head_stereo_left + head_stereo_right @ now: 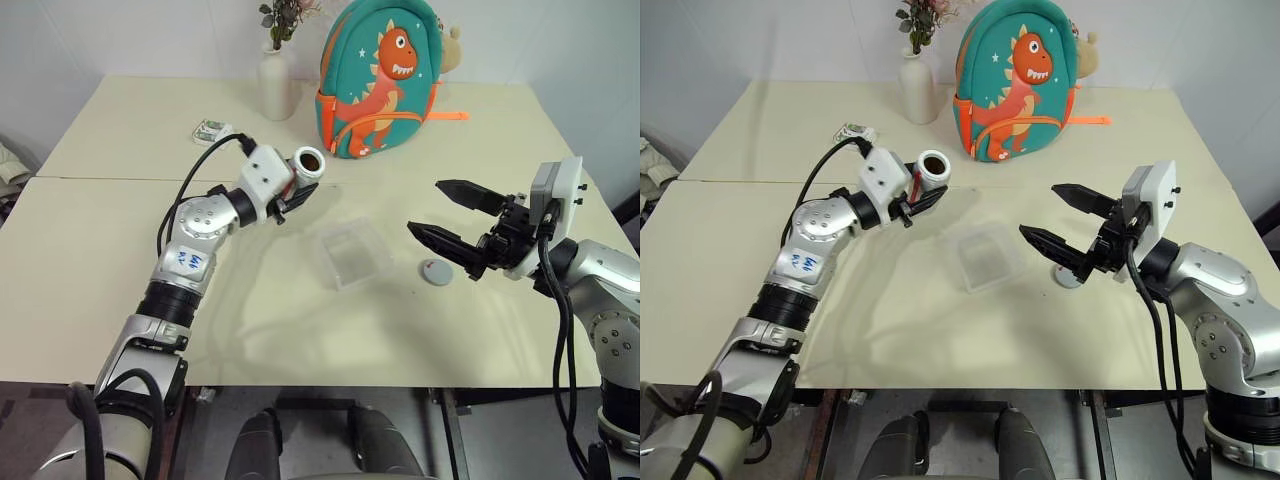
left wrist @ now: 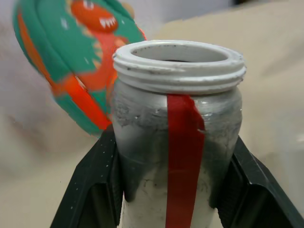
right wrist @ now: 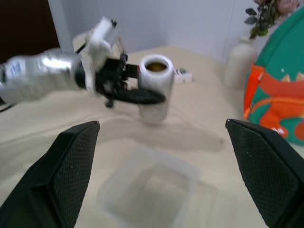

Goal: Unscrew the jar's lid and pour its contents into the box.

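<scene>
Now I have my left fingers (image 1: 296, 196) clamped on the open jar (image 1: 307, 164), right fingers (image 1: 446, 215) spread wide, lid (image 1: 435, 271) on worktop (image 1: 120, 290) at the box's (image 1: 353, 253) three o'clock.

A red strip is seen running down the grey-white, whitish-rimmed jar (image 2: 178, 142), with something brownish, hard to make out, glimpsed inside. Black fingers (image 2: 95, 185) are shown against it. The lid (image 1: 436, 271) is grey with a small red mark. The box (image 1: 352, 253) is clear, the bench (image 1: 100, 270) cream. A teal backpack (image 1: 385, 75) is patterned with an orange dinosaur.
</scene>
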You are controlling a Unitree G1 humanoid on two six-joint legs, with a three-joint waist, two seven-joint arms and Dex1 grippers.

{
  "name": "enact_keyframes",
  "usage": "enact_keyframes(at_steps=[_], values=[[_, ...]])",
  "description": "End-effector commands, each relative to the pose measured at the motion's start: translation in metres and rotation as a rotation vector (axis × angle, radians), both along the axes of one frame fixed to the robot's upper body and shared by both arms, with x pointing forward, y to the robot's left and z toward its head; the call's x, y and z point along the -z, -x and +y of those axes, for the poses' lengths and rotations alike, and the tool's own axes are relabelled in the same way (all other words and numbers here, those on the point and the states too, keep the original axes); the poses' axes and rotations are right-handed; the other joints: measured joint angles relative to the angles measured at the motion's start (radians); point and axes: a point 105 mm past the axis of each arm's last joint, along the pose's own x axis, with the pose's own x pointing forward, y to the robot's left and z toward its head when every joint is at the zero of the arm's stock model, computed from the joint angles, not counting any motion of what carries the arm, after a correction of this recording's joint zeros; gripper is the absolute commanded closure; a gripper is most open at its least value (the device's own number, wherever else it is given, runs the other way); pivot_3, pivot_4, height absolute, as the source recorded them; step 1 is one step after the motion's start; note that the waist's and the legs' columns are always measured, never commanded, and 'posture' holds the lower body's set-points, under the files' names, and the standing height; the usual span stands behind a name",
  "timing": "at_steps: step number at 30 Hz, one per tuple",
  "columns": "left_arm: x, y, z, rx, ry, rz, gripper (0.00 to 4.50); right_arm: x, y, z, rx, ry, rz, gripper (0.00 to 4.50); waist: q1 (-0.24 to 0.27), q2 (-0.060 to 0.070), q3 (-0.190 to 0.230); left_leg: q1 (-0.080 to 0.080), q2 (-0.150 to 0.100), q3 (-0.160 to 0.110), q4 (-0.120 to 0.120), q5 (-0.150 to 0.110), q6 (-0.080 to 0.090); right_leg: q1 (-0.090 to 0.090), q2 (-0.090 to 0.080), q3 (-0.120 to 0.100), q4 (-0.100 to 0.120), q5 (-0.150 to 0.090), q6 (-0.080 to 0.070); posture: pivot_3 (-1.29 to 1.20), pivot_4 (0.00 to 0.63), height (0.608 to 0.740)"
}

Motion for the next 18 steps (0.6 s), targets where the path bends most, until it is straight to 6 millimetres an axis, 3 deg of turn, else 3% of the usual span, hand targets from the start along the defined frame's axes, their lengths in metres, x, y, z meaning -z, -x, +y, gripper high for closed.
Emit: enact_keyframes(at_steps=[1, 7, 15, 17, 18], values=[[-0.015, 0.02, -0.013, 0.118, 0.122, 0.101, 2.5, -0.005, 0.0, -0.002, -0.003, 0.029, -0.037, 0.02, 0.0, 0.0, 0.0, 0.0, 0.0, 0.0, 0.001, 0.0, 0.0, 0.0, 0.0, 0.0, 0.001, 0.0, 0.0, 0.0, 0.15, 0.74], [0.001, 0.021, -0.017, 0.094, 0.067, 0.173, 2.5, 0.0, -0.003, -0.006, 0.006, 0.071, -0.037, 0.02, -0.003, 0.0, 0.0, 0.002, 0.0, -0.001, 0.005, 0.001, 0.0, 0.002, 0.0, 0.0, 0.003, 0.0, 0.0, 0.0, 0.15, 0.74], [-0.006, 0.009, -0.022, 0.043, 0.002, 0.032, 2.5, 0.0, -0.004, -0.006, 0.012, 0.072, -0.039, 0.02, -0.001, 0.0, 0.0, 0.002, 0.0, -0.001, 0.007, 0.001, 0.0, 0.003, 0.0, 0.0, 0.002, 0.0, -0.001, 0.0, 0.15, 0.74], [-0.01, 0.007, -0.025, 0.01, -0.105, -0.093, 2.5, 0.0, -0.004, -0.006, 0.014, 0.069, -0.04, 0.02, 0.0, 0.0, 0.0, 0.002, 0.0, -0.001, 0.006, 0.001, 0.0, 0.003, 0.0, 0.0, 0.002, 0.0, -0.001, 0.0, 0.15, 0.74], [-0.019, 0.003, -0.026, -0.068, -0.295, -0.307, 2.5, 0.0, -0.004, -0.006, 0.017, 0.064, -0.041, 0.02, 0.001, 0.0, 0.0, 0.002, 0.0, -0.001, 0.006, 0.001, 0.0, 0.003, 0.0, 0.0, 0.002, 0.0, -0.001, 0.0, 0.15, 0.74]])
